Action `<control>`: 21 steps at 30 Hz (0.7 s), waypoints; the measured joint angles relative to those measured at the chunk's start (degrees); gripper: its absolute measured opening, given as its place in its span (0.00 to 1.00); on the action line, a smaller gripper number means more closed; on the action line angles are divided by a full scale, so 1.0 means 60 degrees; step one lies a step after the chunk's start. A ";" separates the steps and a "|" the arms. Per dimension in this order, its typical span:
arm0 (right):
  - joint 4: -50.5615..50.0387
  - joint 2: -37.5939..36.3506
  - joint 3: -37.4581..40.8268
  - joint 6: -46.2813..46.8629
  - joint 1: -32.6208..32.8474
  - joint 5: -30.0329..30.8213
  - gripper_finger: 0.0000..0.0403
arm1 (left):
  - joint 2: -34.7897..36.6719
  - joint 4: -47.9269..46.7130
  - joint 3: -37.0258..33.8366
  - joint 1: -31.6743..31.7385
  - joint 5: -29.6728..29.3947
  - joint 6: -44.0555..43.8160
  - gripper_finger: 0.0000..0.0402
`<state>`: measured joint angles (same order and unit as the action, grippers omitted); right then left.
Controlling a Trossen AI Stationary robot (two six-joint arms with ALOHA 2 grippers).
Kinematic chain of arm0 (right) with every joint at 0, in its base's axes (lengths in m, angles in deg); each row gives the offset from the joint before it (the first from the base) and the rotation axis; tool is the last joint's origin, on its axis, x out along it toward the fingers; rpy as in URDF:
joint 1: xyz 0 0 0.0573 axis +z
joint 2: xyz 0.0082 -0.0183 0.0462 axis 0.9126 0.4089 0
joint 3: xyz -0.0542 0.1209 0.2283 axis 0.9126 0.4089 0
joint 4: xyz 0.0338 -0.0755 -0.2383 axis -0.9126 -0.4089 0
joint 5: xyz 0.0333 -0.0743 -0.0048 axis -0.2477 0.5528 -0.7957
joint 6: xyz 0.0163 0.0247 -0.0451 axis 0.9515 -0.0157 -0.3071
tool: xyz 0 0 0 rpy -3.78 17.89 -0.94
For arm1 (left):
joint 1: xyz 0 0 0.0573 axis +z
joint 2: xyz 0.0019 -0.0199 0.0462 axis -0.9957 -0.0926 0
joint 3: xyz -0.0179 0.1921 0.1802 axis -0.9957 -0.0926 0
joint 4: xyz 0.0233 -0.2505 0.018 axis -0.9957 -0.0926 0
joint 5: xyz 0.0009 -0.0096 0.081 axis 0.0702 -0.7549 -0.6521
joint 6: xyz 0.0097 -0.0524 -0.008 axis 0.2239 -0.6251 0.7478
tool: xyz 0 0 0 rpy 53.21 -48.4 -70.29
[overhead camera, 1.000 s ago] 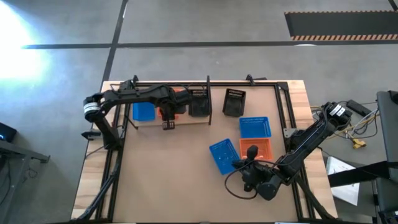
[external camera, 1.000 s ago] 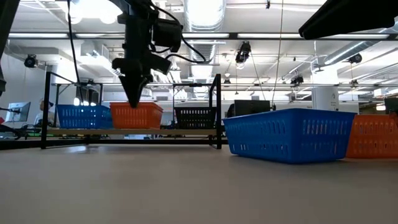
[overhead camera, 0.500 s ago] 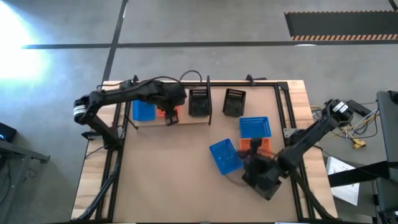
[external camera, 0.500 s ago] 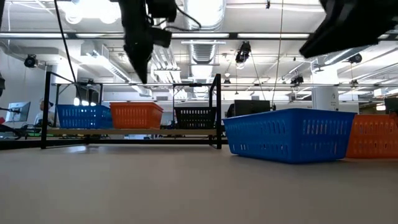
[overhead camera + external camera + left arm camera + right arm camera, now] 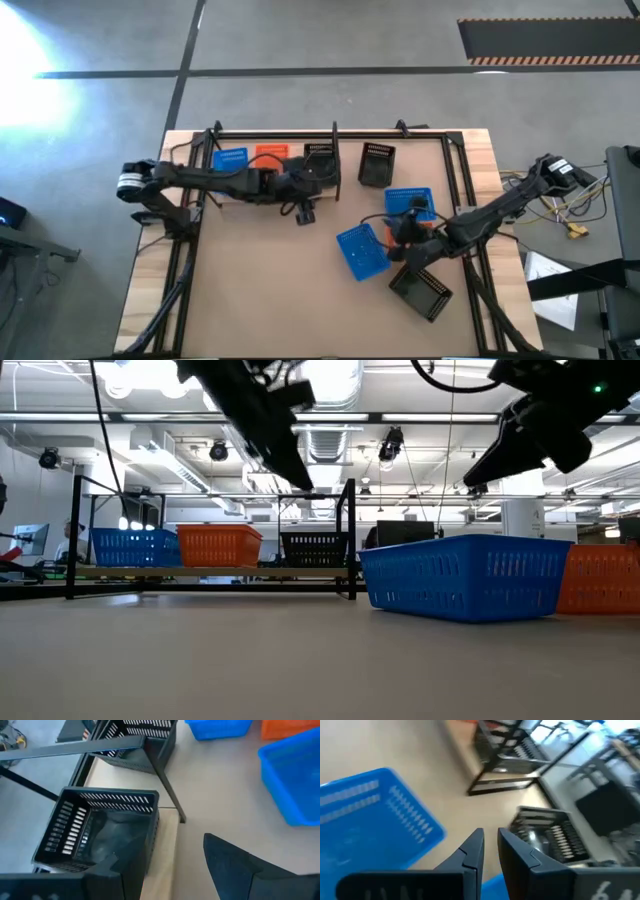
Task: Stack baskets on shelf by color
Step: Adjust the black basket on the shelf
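On the shelf (image 5: 240, 195) stand a blue basket (image 5: 230, 158), an orange basket (image 5: 270, 152) and a black basket (image 5: 320, 155) in a row. My left gripper (image 5: 160, 847) hangs open above the shelf's near edge, beside the black basket (image 5: 95, 832), and holds nothing. On the table lie another black basket (image 5: 377, 165), two blue baskets (image 5: 410, 202) (image 5: 362, 250), an orange basket (image 5: 430, 226) partly under my right arm, and a black basket (image 5: 420, 290). My right gripper (image 5: 490, 837) is shut in the air between the two blue baskets and holds nothing.
Black metal rods (image 5: 335, 160) frame the shelf, and one upright post (image 5: 167, 790) stands just ahead of my left gripper. More rods run along the table's right side (image 5: 462, 190). Bare tabletop (image 5: 260, 280) lies at the near left.
My left gripper has come up off the orange basket, which stays on the shelf. It has then swung toward the table's right, tipping to a slant. My right gripper has moved from the near edge toward the far edge, uncovering the black basket near the front.
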<state>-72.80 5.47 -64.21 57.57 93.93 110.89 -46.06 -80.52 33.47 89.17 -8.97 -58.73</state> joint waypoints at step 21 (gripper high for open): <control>0.0864 0.0443 0.0356 -0.0165 0.0028 -0.0805 0.12 | -0.1539 0.0273 0.0075 0.1378 0.0786 0.0681 0.24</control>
<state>-67.62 8.13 -62.07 56.58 94.10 106.06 -55.29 -78.88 33.92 97.44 -4.26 -54.65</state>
